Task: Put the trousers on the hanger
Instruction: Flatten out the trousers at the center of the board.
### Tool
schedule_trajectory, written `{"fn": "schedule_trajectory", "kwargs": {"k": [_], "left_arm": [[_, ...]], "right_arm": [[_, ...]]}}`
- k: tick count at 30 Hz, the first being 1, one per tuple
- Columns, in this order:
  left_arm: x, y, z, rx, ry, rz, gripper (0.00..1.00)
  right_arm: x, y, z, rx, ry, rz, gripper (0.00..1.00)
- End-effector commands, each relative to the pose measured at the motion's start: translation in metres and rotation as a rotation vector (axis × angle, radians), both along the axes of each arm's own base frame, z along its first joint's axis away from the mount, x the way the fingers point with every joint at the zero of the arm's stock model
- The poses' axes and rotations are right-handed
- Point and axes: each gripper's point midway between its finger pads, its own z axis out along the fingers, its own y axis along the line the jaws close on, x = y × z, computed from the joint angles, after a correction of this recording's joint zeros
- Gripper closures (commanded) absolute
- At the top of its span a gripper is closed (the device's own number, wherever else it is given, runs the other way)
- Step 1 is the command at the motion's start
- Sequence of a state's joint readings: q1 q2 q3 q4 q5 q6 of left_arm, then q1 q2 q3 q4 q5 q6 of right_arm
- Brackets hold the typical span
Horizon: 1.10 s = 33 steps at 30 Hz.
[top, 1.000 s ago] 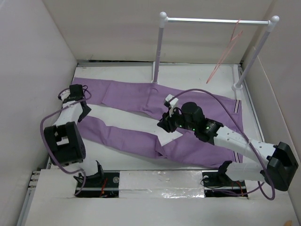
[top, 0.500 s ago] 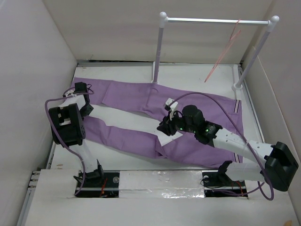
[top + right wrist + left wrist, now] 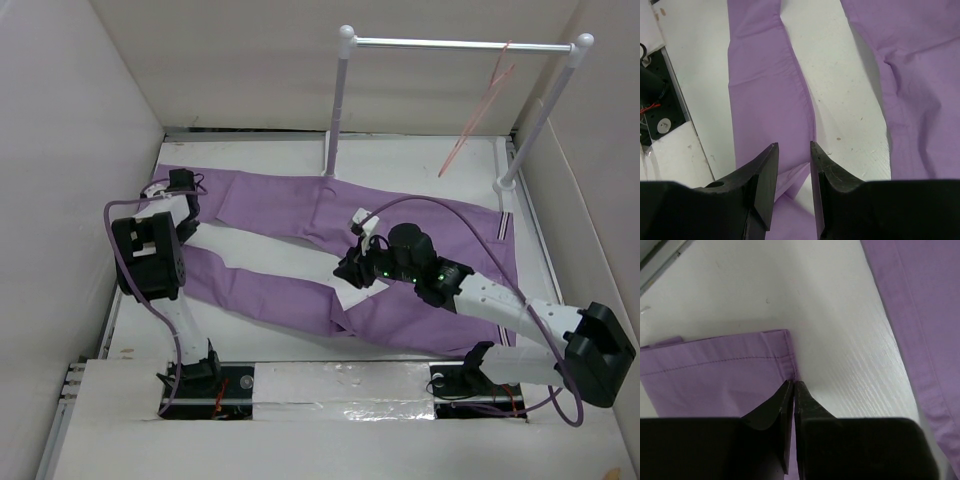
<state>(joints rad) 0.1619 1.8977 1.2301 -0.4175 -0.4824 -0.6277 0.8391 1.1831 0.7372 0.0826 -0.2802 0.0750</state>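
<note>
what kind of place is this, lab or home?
Probably a lab test cell: plain white walls box in the table, the left arm and right arm are bolted to its near edge, and a small rack holds one hanger.

Your white table (image 3: 420,165) carries the lilac trousers (image 3: 280,200) spread flat across it. The striped waistband sits at 3 o'clock, and both legs run off toward 9 and 10 o'clock with a bare wedge of tabletop between them. The rack (image 3: 338,100) stands on the table too, with one white post at 12 o'clock just beside the far leg and the other at 2 o'clock.
</note>
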Motion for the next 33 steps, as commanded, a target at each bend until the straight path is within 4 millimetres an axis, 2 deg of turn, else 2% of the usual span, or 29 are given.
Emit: {"fn": "schedule_trajectory", "kwargs": {"k": [1,4,6,7,8,9,10,11,12,13,14,15,16,17,18,19,20,21,22,23,24,25,26,27,28,29,31,32,33], "left_arm": [[-0.005,-0.004,0.005,-0.021,0.011,0.007,1.00],[0.021,-0.018,0.043,-0.071,-0.116,-0.050,1.00],[0.039,-0.041,0.079,-0.133,-0.222,-0.121,1.00],[0.052,-0.048,0.104,-0.142,-0.287,-0.150,1.00],[0.056,-0.056,0.131,-0.154,-0.349,-0.180,1.00],[0.061,-0.068,0.148,-0.187,-0.390,-0.219,1.00],[0.069,-0.074,0.179,-0.190,-0.459,-0.245,1.00],[0.067,-0.084,0.208,-0.194,-0.519,-0.277,1.00],[0.067,-0.089,0.226,-0.208,-0.562,-0.297,1.00],[0.062,-0.091,0.260,-0.204,-0.652,-0.310,1.00],[0.057,-0.085,0.269,-0.208,-0.684,-0.301,1.00],[0.054,-0.087,0.285,-0.210,-0.732,-0.315,1.00],[0.046,-0.081,0.280,-0.212,-0.737,-0.297,1.00],[0.035,-0.062,0.295,-0.177,-0.805,-0.257,1.00],[0.028,-0.049,0.291,-0.156,-0.814,-0.214,1.00],[0.017,-0.037,0.263,-0.153,-0.769,-0.169,1.00],[0.003,-0.008,0.261,-0.118,-0.792,-0.090,1.00],[-0.005,0.003,0.251,-0.125,-0.798,-0.054,1.00],[-0.019,0.012,0.213,-0.152,-0.754,-0.003,1.00],[-0.023,0.025,0.210,-0.151,-0.811,0.020,1.00],[-0.034,0.041,0.198,-0.212,-0.843,0.056,1.00],[-0.048,0.042,0.157,-0.292,-0.824,0.115,1.00],[-0.047,0.051,0.147,-0.325,-0.877,0.122,1.00],[-0.055,0.059,0.136,-0.390,-0.916,0.143,1.00],[-0.064,0.057,0.108,-0.440,-0.897,0.186,1.00],[-0.065,0.061,0.092,-0.459,-0.879,0.203,1.00],[-0.072,0.070,0.077,-0.452,-0.841,0.228,1.00],[-0.075,0.070,0.067,-0.453,-0.801,0.236,1.00],[-0.075,0.071,0.066,-0.454,-0.797,0.238,1.00]], "right_arm": [[0.003,0.004,0.024,0.060,-0.070,-0.002,0.62],[0.010,-0.001,0.022,0.055,-0.066,-0.024,0.62],[0.013,-0.003,0.021,0.052,-0.064,-0.033,0.62],[0.017,-0.007,0.020,0.050,-0.064,-0.048,0.62],[0.017,-0.007,0.020,0.050,-0.064,-0.048,0.62],[0.020,-0.011,0.020,0.050,-0.061,-0.059,0.62],[0.024,-0.015,0.019,0.050,-0.060,-0.072,0.62],[0.023,-0.015,0.020,0.053,-0.062,-0.071,0.62],[0.026,-0.018,0.019,0.051,-0.059,-0.082,0.62],[0.026,-0.018,0.019,0.054,-0.060,-0.084,0.62],[0.029,-0.021,0.019,0.052,-0.060,-0.096,0.62],[0.029,-0.021,0.019,0.053,-0.061,-0.096,0.62],[0.028,-0.022,0.018,0.050,-0.060,-0.095,0.62],[0.031,-0.025,0.018,0.051,-0.059,-0.106,0.62],[0.031,-0.025,0.018,0.050,-0.061,-0.108,0.62],[0.031,-0.025,0.018,0.049,-0.061,-0.109,0.62],[0.031,-0.026,0.017,0.046,-0.060,-0.112,0.62],[0.032,-0.027,0.018,0.047,-0.064,-0.114,0.62],[0.032,-0.027,0.018,0.047,-0.064,-0.116,0.62],[0.032,-0.027,0.018,0.047,-0.064,-0.116,0.62],[0.033,-0.027,0.017,0.044,-0.065,-0.120,0.62],[0.033,-0.027,0.016,0.043,-0.062,-0.120,0.63],[0.033,-0.026,0.015,0.042,-0.060,-0.117,0.68],[0.030,-0.023,0.014,0.040,-0.060,-0.103,0.70],[0.031,-0.022,0.010,0.028,-0.050,-0.102,0.73],[0.028,-0.018,0.008,0.020,-0.050,-0.088,0.85],[0.026,-0.013,0.007,0.004,-0.054,-0.074,0.91],[0.027,-0.012,0.003,-0.010,-0.048,-0.075,0.92],[0.025,-0.009,0.001,-0.017,-0.048,-0.063,0.92]]}}
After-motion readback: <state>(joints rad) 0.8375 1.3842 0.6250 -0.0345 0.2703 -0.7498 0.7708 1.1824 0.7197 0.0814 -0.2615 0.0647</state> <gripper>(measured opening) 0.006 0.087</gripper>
